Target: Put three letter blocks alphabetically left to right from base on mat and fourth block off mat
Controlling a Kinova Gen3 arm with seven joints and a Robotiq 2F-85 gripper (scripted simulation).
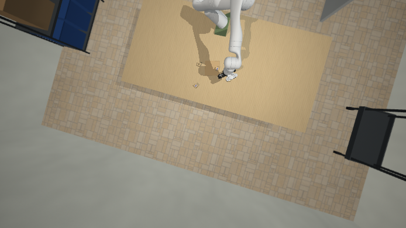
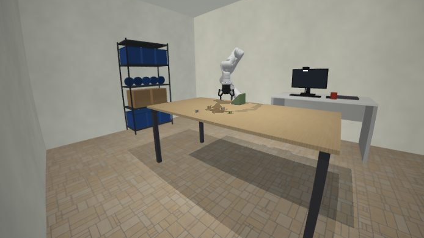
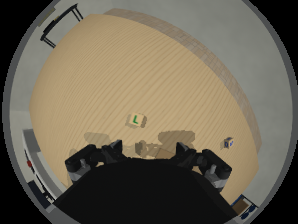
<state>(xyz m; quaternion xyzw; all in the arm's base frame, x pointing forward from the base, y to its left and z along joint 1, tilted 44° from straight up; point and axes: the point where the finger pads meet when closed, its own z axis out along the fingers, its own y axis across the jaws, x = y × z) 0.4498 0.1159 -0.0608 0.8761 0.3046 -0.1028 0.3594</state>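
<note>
My gripper (image 1: 227,76) is open and empty, and hangs above the table beside the mat's right edge. It also shows in the side view (image 2: 226,94) and the wrist view (image 3: 148,149). A block with a green L (image 3: 136,119) lies flat on the table just ahead of my fingertips; in the top view my hand hides it. The brown mat (image 1: 212,65) lies flat in the arm's shadow. One block (image 1: 216,68) sits on the mat near its right edge. Another block (image 1: 199,64) lies at the mat's left edge. A block with a blue mark (image 1: 196,85) lies off the mat.
A green wedge (image 1: 223,26) stands by the arm's base at the table's far side. A small block (image 3: 229,141) shows at the right of the wrist view. A shelf rack (image 2: 143,82) and a desk with a monitor (image 2: 309,79) stand away from the table.
</note>
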